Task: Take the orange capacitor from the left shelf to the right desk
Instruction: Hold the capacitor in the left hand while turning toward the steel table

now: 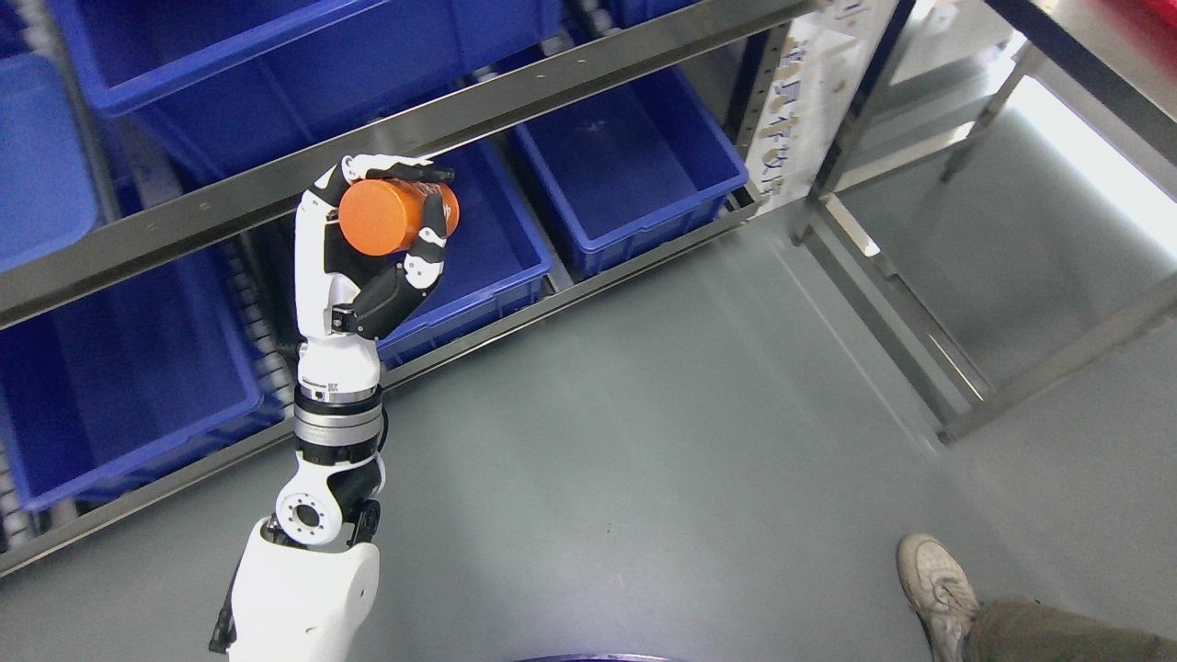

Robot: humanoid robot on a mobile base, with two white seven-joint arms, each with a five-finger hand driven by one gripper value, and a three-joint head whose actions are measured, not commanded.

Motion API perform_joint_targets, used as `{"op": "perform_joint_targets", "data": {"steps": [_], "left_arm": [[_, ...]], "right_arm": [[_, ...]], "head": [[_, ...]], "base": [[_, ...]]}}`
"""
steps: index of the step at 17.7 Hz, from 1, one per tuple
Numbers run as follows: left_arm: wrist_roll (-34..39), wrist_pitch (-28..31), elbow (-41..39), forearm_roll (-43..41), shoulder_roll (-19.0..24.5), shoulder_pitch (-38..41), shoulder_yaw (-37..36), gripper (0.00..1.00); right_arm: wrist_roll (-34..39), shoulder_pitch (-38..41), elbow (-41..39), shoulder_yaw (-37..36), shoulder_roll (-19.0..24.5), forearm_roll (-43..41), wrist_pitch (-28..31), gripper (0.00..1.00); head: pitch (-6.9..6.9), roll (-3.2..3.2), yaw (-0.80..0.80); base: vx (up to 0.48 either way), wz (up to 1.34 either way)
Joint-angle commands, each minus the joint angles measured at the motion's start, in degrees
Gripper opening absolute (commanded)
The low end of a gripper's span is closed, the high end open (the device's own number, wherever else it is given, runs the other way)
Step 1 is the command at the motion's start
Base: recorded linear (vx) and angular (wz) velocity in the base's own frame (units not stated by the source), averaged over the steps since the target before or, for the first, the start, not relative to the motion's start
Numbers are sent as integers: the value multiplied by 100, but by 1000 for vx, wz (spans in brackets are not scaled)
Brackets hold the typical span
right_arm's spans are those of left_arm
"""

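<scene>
Nearest the camera, the white forearm rises from the lower left, and at the bottom right a person's shoe (936,588) and trouser leg stand on the grey floor (644,441). That foot lies near the path toward the right, so a wide swing of the arm or a turn of the base could come close to it.

Further up, the left hand (386,239) is clenched around the orange capacitor (386,216). The fingers (432,241) curl over its far side and a black fingertip lies across the top, so the hand is only as open as the cylinder's width demands. The capacitor lies on its side in the grasp, its round end toward the camera, clear of any bin and held in the air in front of the shelf rail (368,156).

The main risk, as I judge it, is the smooth round body sliding out along its axis, since nothing visible stops either end; a jerk or tilt while travelling could free it to drop on the floor. The rail just behind could also catch the knuckles if the arm lifts before pulling back.

Beyond, blue bins (634,165) sit on the shelf. Farthest right stands the steel table frame (919,313), well apart from the capacitor. The right hand is out of view.
</scene>
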Motion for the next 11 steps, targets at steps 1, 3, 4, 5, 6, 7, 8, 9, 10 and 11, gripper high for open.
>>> {"op": "perform_joint_targets", "data": {"steps": [1, 3, 4, 5, 6, 7, 8, 9, 10, 11], "left_arm": [[-4, 42, -10, 0, 100, -2, -48, 3], [-12, 42, -10, 0, 100, -2, -197, 3], [-12, 42, -10, 0, 100, -2, -206, 3], [-12, 50, -10, 0, 100, -46, -259, 3], [-12, 50, -10, 0, 100, -81, -329, 3], [-12, 50, -10, -8, 100, -116, -408, 3], [-12, 50, -10, -8, 100, -151, -513, 3], [-12, 50, -10, -8, 100, -169, -592, 3], [-12, 59, -10, -8, 100, -178, -637, 3], [-12, 59, -10, -8, 100, -169, -689, 3]], "right_arm": [[5, 131, -99, -62, -99, 35, -4, 100], [5, 140, -99, -62, -99, 35, -4, 100], [5, 140, -99, -62, -99, 35, -4, 100], [5, 131, -99, -62, -99, 35, -4, 100], [5, 140, -99, -62, -99, 35, -4, 100], [5, 140, -99, -62, -99, 35, -4, 100], [5, 140, -99, -62, -99, 44, -4, 100], [5, 140, -99, -62, -99, 35, -4, 100], [5, 140, -99, -62, -99, 35, -4, 100], [5, 140, -99, -62, -99, 35, -4, 100]], "head": [[0, 0, 0], [0, 0, 0], [1, 0, 0], [0, 0, 0], [0, 0, 0], [0, 0, 0], [0, 0, 0], [1, 0, 0], [2, 0, 0], [2, 0, 0]], "base": [[133, -713], [139, -707], [145, -702], [181, -691], [194, -697], [194, -697], [194, -651], [194, -651], [237, -589], [237, -589]]}}
